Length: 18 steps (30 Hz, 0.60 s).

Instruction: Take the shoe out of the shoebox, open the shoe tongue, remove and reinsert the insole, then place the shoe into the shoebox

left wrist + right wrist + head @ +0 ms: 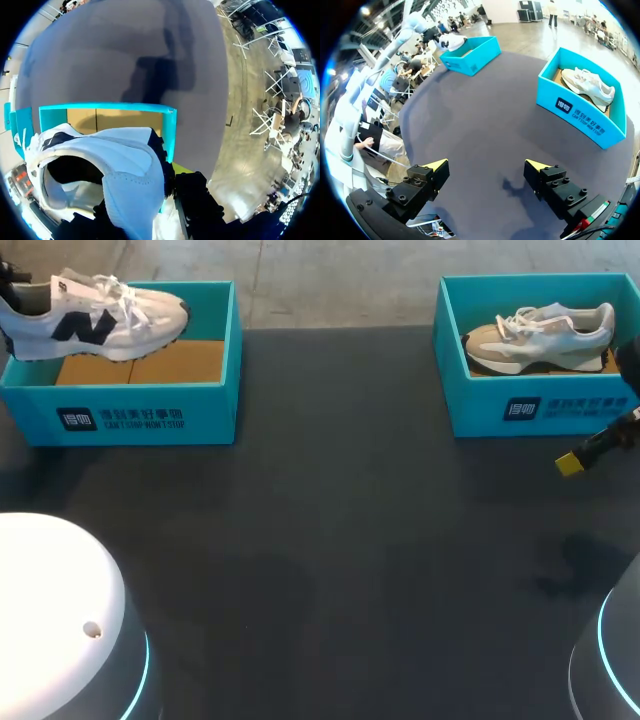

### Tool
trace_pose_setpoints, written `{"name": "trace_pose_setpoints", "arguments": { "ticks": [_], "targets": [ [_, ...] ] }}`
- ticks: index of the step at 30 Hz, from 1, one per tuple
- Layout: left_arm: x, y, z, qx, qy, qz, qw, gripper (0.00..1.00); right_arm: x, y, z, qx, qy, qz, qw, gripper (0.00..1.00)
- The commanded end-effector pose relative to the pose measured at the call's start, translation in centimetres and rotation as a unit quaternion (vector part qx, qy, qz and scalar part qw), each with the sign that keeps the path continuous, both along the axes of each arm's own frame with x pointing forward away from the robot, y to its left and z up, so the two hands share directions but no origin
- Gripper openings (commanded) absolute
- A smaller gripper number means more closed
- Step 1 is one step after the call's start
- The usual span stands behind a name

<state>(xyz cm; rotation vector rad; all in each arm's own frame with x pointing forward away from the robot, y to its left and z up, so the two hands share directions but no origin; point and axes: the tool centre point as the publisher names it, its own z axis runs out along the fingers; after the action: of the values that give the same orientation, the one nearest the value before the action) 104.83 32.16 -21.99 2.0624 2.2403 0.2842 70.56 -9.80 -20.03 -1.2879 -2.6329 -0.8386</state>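
left claw (160, 192): clamped on the heel end of the white shoe (100, 315). in the left wrist view one dark finger with its yellow tip lies against the outer side of the heel collar; the other finger is hidden by the shoe. the shoe's mouth opens right at the claw.

white shoe: held up over the left shoebox (150, 415), at its far left part, with the heel reaching out past the box's left wall. whether the sole touches the rim cannot be told. long axis runs left to right across the head view, sole down, toe to the right, heel at the claw.

left shoebox: teal, open at the top, on the far left of the table (330, 540). its brown floor (160, 365) shows bare under and beside the shoe.

right shoebox (540, 410): teal, open, on the far right of the table. a beige shoe (540, 335) lies inside, sole down, toe to the left.

right claw (487, 172): fingers wide apart, nothing between them, above the dark table just in front of the right shoebox, well apart from the white shoe.
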Motion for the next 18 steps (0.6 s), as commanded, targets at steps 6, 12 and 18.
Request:
{"name": "trace_pose_setpoints", "arguments": {
  "ticks": [6, 12, 18],
  "targets": [
    [1.1, -1.1, -2.5, 0.002, 0.009, 0.003, 1.0, 0.0, -0.1, 0.0, -0.1, -0.001, 0.0, 0.0, 1.0, 1.0],
    [1.3, -1.4, -4.6, -0.001, 0.018, 0.001, 1.0, 0.0, -0.1, 0.0, -0.1, -0.001, 0.0, 0.0, 1.0, 1.0],
    [1.5, -1.3, -6.4, -0.001, 0.031, -0.001, 1.0, 0.0, -0.1, 0.0, -0.1, -0.001, 0.0, 0.0, 1.0, 1.0]
  ]
}}
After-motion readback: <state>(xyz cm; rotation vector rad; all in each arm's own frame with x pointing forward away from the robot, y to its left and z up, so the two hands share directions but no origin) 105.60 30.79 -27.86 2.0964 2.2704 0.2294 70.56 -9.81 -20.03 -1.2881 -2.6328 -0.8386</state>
